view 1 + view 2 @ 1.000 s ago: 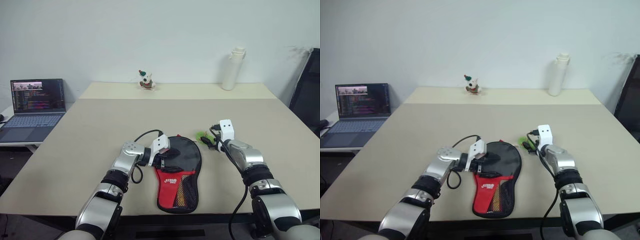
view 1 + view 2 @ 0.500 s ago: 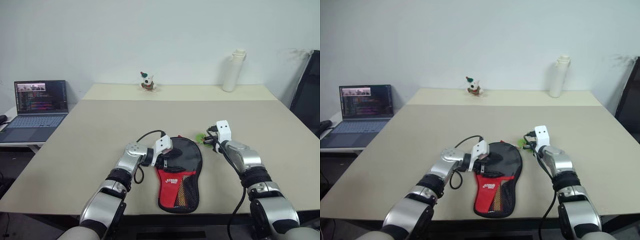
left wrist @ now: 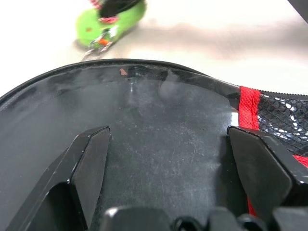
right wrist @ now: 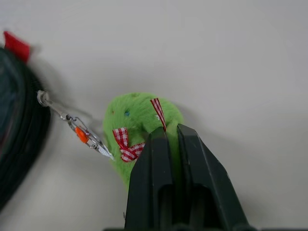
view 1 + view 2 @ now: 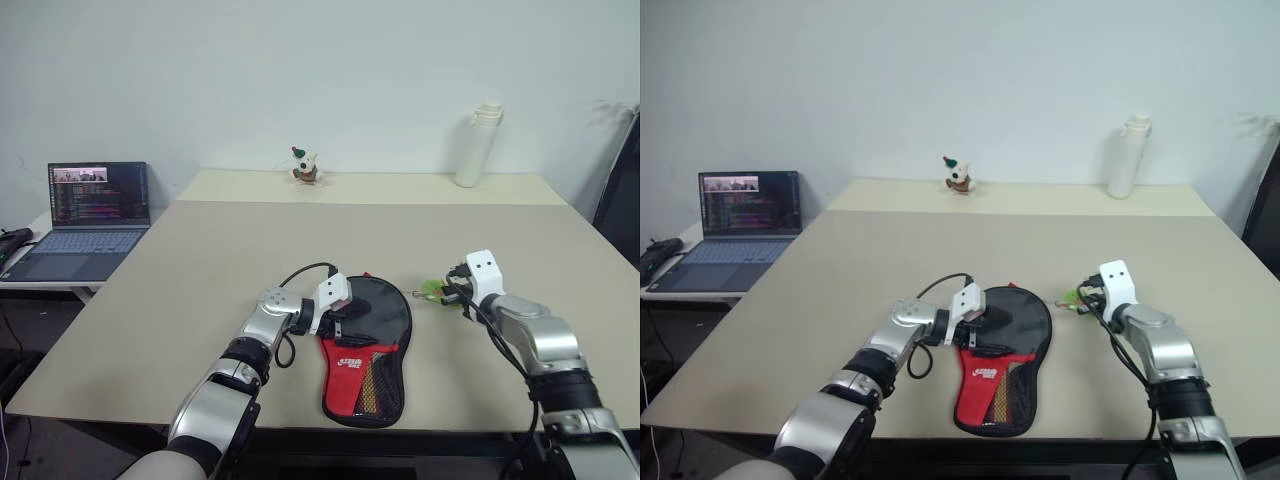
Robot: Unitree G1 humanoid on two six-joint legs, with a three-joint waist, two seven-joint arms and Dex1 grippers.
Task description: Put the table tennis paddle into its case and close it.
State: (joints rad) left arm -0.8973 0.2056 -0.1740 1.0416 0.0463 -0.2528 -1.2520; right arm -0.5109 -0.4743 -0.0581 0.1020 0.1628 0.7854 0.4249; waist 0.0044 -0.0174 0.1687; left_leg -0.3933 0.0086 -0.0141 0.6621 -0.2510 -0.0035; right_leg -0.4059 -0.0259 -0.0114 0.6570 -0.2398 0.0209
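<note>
The case (image 5: 386, 306) lies flat on the table near the front edge, black round upper part, red lower part with white lettering, mesh showing along its lower right side. My left gripper (image 5: 344, 318) rests open on the black part at the case's left edge, its fingers (image 3: 91, 144) spread wide over the smooth black surface. A small green plush charm (image 5: 433, 290) hangs off the case's top right edge by a short chain. My right gripper (image 4: 172, 131) is shut on that charm (image 4: 134, 115), just right of the case. The paddle is hidden.
A white bottle (image 5: 478, 147) and a small figurine (image 5: 306, 167) stand at the table's far edge. An open laptop (image 5: 95, 215) sits on a lower side table to the left. A dark chair (image 5: 625, 190) stands at the right edge.
My right gripper has shut on the green charm and drawn it to the right, away from the case. The left gripper has stayed on the case. The camera has shifted.
</note>
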